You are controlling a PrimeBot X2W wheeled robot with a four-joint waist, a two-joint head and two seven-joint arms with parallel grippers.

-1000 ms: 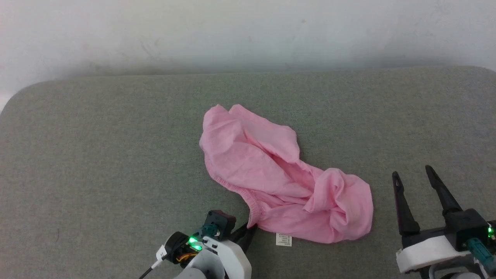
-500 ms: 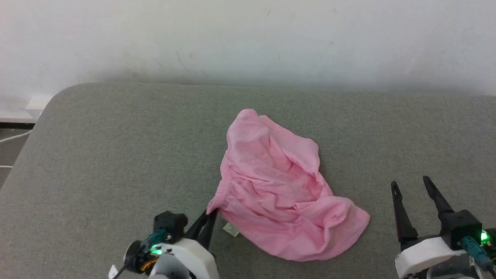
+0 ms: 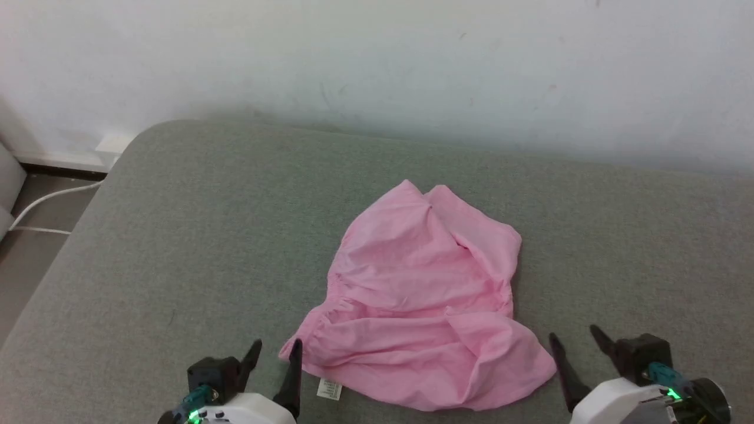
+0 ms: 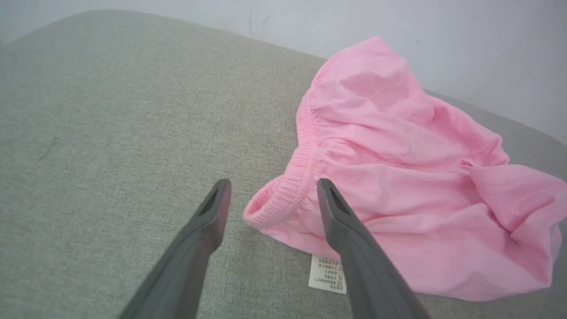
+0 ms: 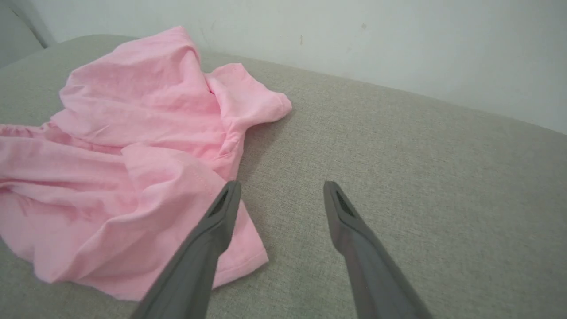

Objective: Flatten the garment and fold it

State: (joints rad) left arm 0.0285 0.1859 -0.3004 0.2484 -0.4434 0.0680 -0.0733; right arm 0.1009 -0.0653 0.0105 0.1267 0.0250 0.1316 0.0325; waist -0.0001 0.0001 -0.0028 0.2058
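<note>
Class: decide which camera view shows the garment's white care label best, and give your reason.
The left wrist view: the care label lies close and large, its printed rows visible, beside the garment's edge. The head view has the care label small, near the bottom edge. The right wrist view offers the garment's pink folds instead.

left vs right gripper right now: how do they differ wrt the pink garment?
The left gripper brackets the garment's gathered waistband corner; the right gripper sits beside a plain hem corner, mostly over bare cushion. The care label lies by the left gripper, far from the right gripper. Shared: both open, neither holding cloth.
</note>
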